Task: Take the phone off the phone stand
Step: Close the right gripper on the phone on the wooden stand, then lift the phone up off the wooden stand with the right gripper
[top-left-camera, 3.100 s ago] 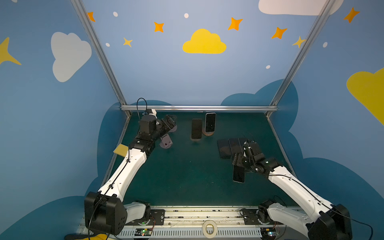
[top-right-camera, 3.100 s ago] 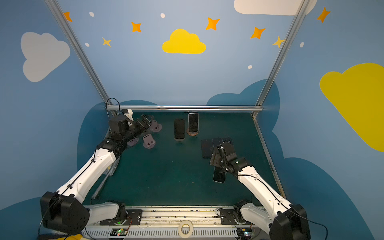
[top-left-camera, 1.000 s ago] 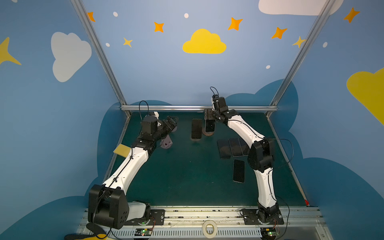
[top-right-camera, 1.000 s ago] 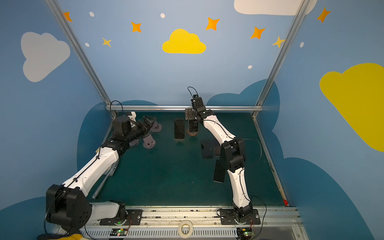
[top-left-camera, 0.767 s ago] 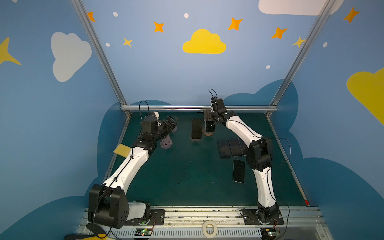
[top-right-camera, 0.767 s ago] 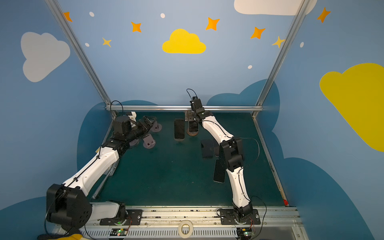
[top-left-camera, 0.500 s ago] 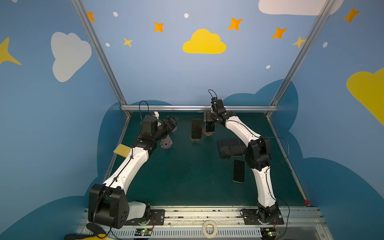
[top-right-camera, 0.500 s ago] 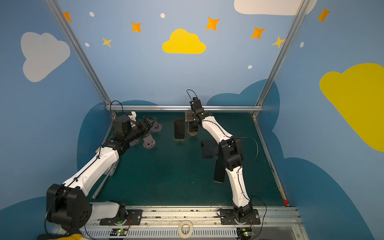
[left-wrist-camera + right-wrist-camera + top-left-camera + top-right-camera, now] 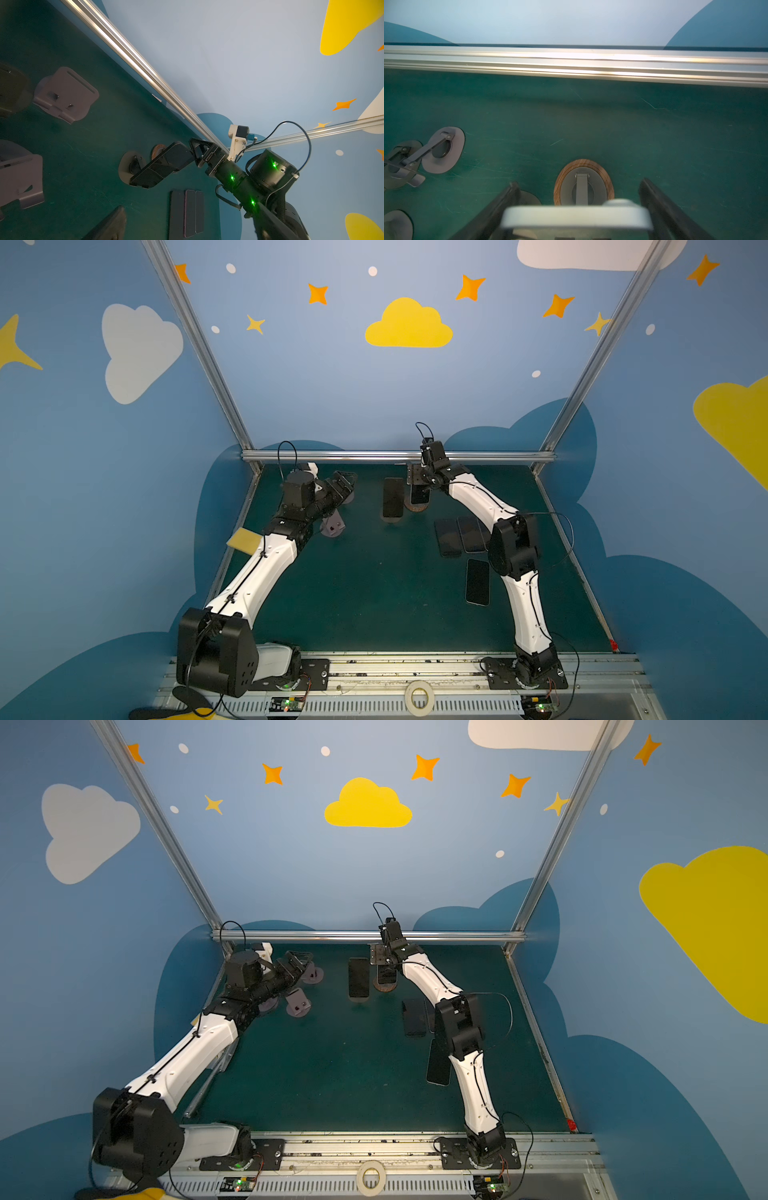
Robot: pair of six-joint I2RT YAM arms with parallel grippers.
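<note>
The phone (image 9: 419, 494) (image 9: 386, 975) stands upright on the phone stand with a round wooden base (image 9: 417, 508) (image 9: 384, 989) near the back rail. My right gripper (image 9: 417, 485) (image 9: 384, 965) comes down on it from above. In the right wrist view the phone's pale top edge (image 9: 577, 216) spans the gap between both dark fingers (image 9: 510, 193), which touch its sides. The wood-ringed stand base (image 9: 557, 191) shows below, under my right gripper (image 9: 579, 182). My left gripper (image 9: 345, 484) (image 9: 300, 963) hovers open and empty at the back left.
A second phone (image 9: 392, 497) stands on a grey stand just left of the first. Three phones (image 9: 461, 537) lie flat side by side, and another (image 9: 477, 581) lies nearer the front. Empty purple stands (image 9: 332, 526) sit by the left gripper. A yellow pad (image 9: 243, 540) lies at the left edge.
The right arm left a phone flat at the front right and reached to the back. Over the last second its jaws narrowed onto the standing phone. The left arm stayed put.
</note>
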